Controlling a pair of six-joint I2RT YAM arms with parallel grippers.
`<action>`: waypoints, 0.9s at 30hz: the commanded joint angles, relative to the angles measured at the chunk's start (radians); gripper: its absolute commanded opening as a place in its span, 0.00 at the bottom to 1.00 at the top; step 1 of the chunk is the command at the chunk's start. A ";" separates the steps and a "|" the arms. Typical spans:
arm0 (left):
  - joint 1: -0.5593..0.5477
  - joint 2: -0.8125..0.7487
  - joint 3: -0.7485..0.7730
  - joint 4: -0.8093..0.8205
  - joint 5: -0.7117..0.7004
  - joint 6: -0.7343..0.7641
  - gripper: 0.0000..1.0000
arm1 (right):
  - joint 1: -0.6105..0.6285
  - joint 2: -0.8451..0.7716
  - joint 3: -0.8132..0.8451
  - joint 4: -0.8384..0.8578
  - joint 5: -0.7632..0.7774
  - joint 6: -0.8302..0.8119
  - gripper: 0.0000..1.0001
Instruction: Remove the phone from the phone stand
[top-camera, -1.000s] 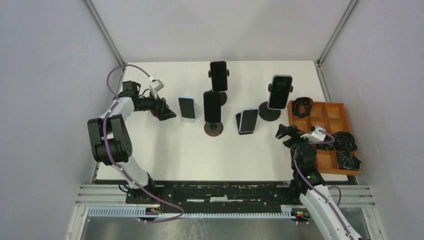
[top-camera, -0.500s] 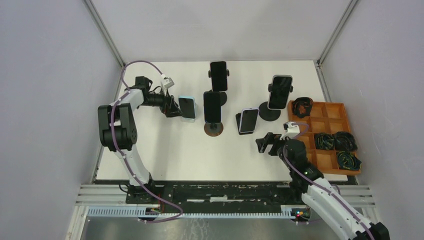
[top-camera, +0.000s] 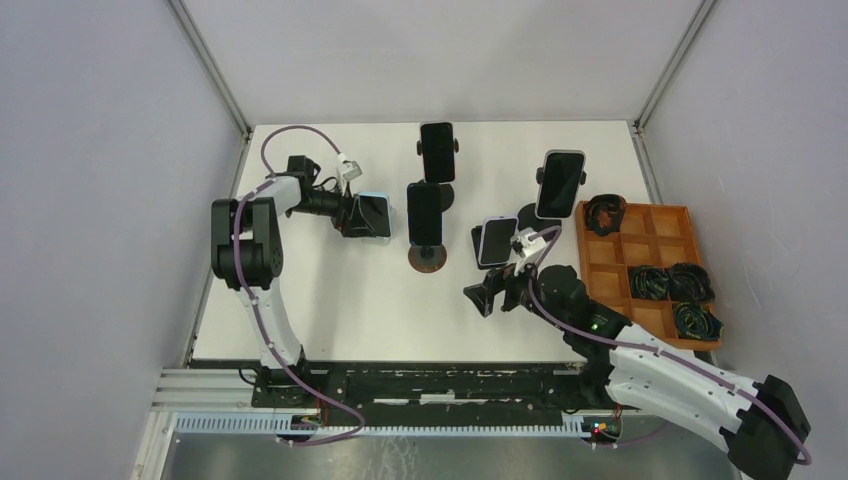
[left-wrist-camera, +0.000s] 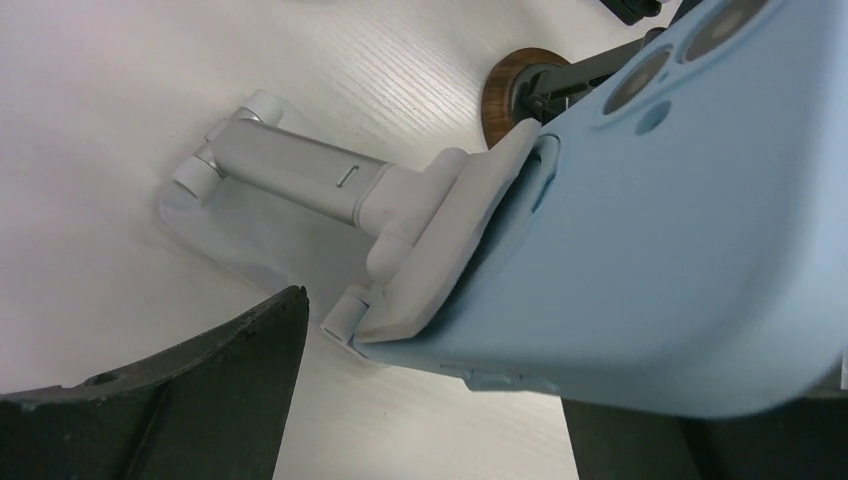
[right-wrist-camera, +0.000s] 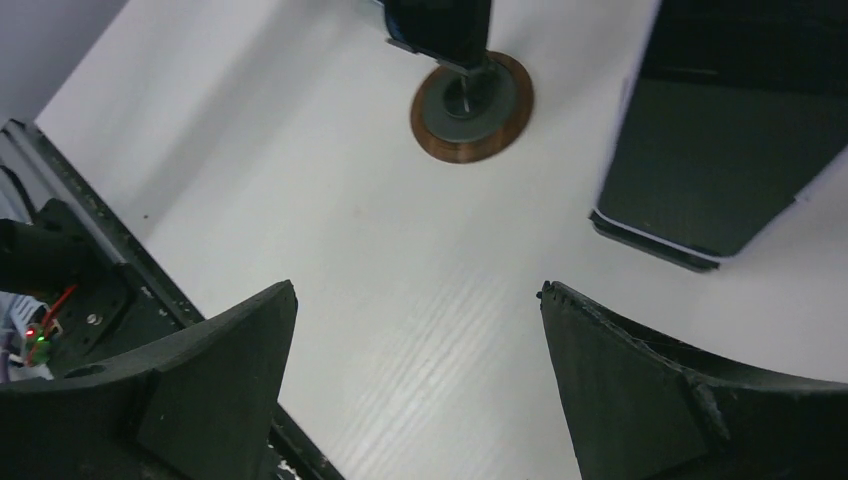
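A light-blue phone (top-camera: 374, 214) leans on a white folding stand (left-wrist-camera: 300, 165) at the table's left. My left gripper (top-camera: 350, 214) is open at the phone's left edge. In the left wrist view the phone's blue back (left-wrist-camera: 680, 250) fills the right side and its lower edge hangs over the gap between my fingers (left-wrist-camera: 200, 400), with the left gripper (left-wrist-camera: 435, 400) not closed on it. My right gripper (top-camera: 490, 295) is open and empty, low over bare table in front of a white-cased phone (top-camera: 497, 241). That phone also shows in the right wrist view (right-wrist-camera: 720, 150), beyond the gripper (right-wrist-camera: 418, 290).
A black phone on a stand with a round wooden base (top-camera: 428, 256) is in the middle; the base also shows in the right wrist view (right-wrist-camera: 472, 108). Another black phone (top-camera: 437, 150) stands behind it, and a phone (top-camera: 560, 183) on a black stand at the right. An orange compartment tray (top-camera: 655, 215) holds cables.
My left gripper has moved right, up to the left edge of the light-blue phone. My right arm has swung left from the tray to the table's middle front.
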 joint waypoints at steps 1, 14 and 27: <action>-0.005 0.036 0.067 -0.012 0.025 0.015 0.91 | 0.041 0.040 0.121 0.052 -0.063 -0.043 0.98; -0.010 0.070 0.135 -0.145 0.046 0.099 0.28 | 0.051 0.138 0.281 0.062 -0.183 -0.058 0.91; -0.011 -0.191 0.032 -0.222 -0.122 0.027 0.02 | 0.055 0.224 0.239 0.225 -0.279 0.006 0.80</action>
